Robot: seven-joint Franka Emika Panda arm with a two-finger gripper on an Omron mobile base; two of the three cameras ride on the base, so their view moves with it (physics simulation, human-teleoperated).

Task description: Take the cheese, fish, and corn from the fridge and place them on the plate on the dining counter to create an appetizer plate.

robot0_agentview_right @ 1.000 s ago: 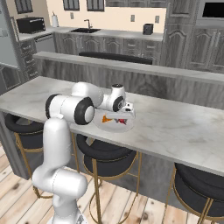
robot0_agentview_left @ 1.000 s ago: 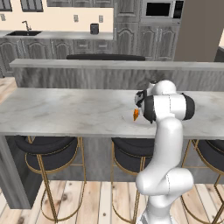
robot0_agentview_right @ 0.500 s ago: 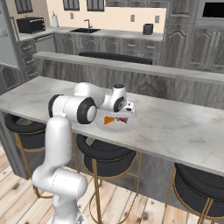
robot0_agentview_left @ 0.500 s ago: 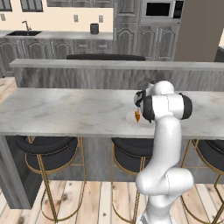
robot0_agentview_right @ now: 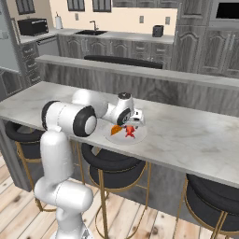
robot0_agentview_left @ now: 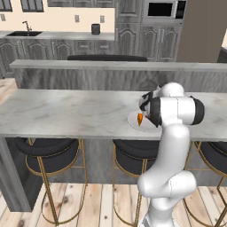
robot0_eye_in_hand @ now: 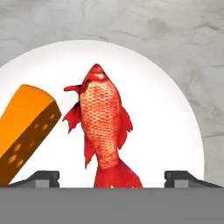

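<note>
On the round pale plate (robot0_eye_in_hand: 168,109) the red-orange fish (robot0_eye_in_hand: 105,127) lies flat, with the orange cheese (robot0_eye_in_hand: 24,127) wedge beside it. My gripper (robot0_eye_in_hand: 113,177) hovers just above the fish's tail, open; its fingertips (robot0_eye_in_hand: 43,177) stand wide on either side and touch nothing. From the base, the gripper (robot0_agentview_right: 133,119) hangs over the plate (robot0_agentview_right: 141,135) on the dining counter (robot0_agentview_right: 186,135), with the fish (robot0_agentview_right: 129,133) and cheese (robot0_agentview_right: 115,130) below it. The left base view shows the cheese (robot0_agentview_left: 140,119) under the gripper (robot0_agentview_left: 144,106). The corn is out of view.
Black gold-legged stools (robot0_agentview_left: 51,153) stand under the counter's front edge. A grey wood-grain raised back (robot0_agentview_left: 88,77) runs behind the slab. Beyond it is the dark cabinet counter with a sink (robot0_agentview_right: 91,32). Bare marbled slab (robot0_agentview_left: 57,111) stretches to the plate's left.
The jaws have spread wide and let go of the fish, which now rests on the plate beside the cheese. The arm has barely shifted.
</note>
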